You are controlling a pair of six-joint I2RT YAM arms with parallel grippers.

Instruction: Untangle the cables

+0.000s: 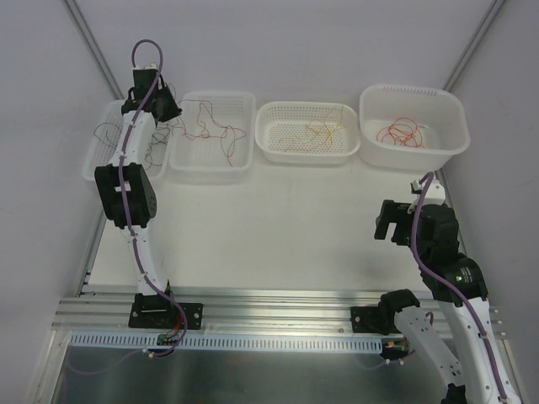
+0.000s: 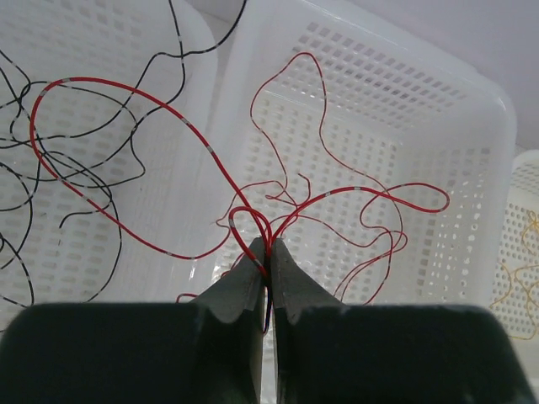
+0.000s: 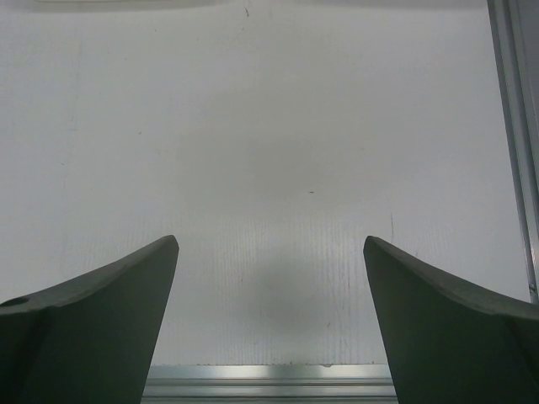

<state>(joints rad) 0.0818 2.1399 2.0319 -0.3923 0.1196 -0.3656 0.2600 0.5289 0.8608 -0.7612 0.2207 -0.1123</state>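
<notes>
Left gripper (image 2: 268, 251) pinching red cable (image 2: 109, 82) just above basket (image 2: 472, 118) rim, loops trailing into basket, right gripper (image 3: 270, 242) jaws spread, well right of basket

Left end effector (image 1: 171, 111) over two leftmost baskets (image 1: 219, 95); dark red cable (image 1: 210, 128) in second.

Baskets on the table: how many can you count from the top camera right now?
4, in a row at the back: the leftmost basket, partly behind the left arm; the second basket; the third basket; the rightmost basket. None seems hidden.
</notes>
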